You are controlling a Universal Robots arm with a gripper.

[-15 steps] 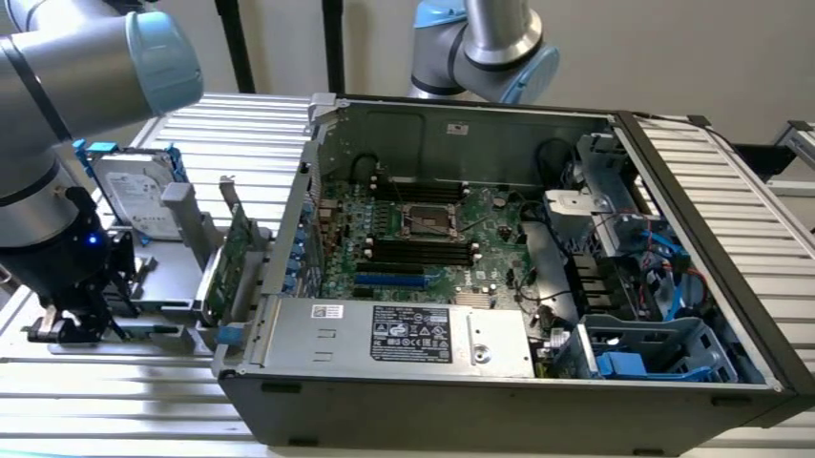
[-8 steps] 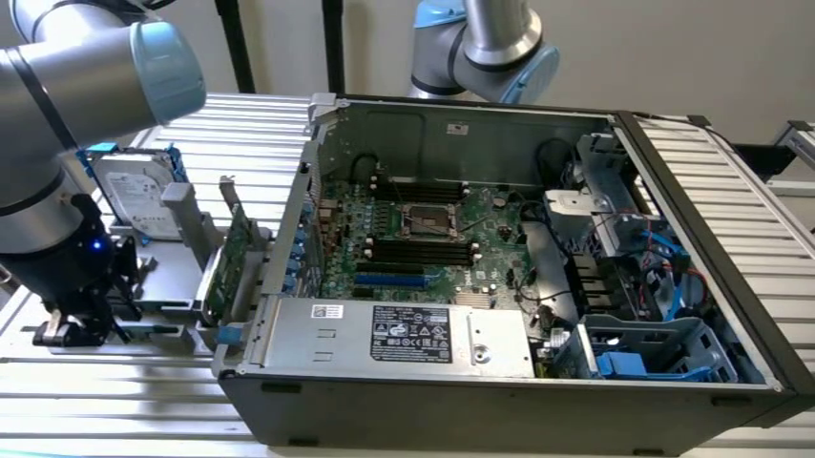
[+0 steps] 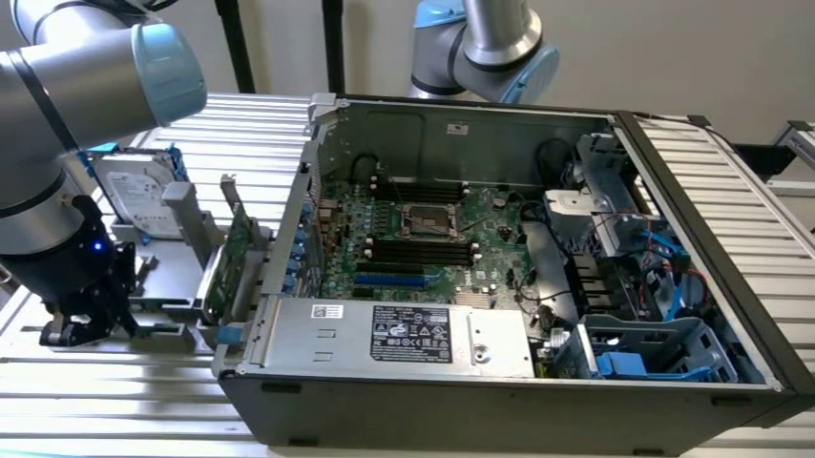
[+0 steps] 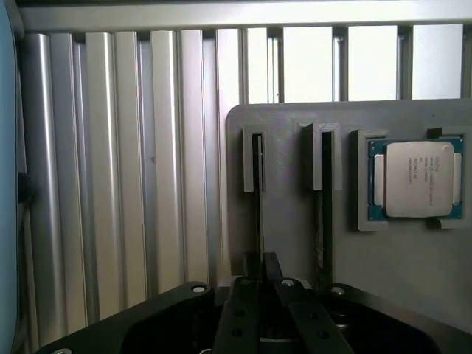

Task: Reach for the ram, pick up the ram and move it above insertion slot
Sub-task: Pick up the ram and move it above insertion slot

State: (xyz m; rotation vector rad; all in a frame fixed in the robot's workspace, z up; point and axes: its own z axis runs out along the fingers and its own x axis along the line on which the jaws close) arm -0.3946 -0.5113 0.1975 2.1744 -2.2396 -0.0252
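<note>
one gripper (image 3: 79,326) hung low over a grey holder (image 3: 172,307) at the exterior view's left, outside the computer case (image 3: 510,401). it sat drawn in narrow over the near end of the ram (image 4: 259,193); whether it actually pinched the stick could not be told. the ram stood on edge in a groove of the holder, a thin dark line whose long axis ran straight out from the gripper. a second groove (image 4: 324,199) lay beside it, then a processor chip (image 4: 418,179). the insertion slot (image 3: 421,250) lay well apart inside the case, its length running across the exterior view.
</note>
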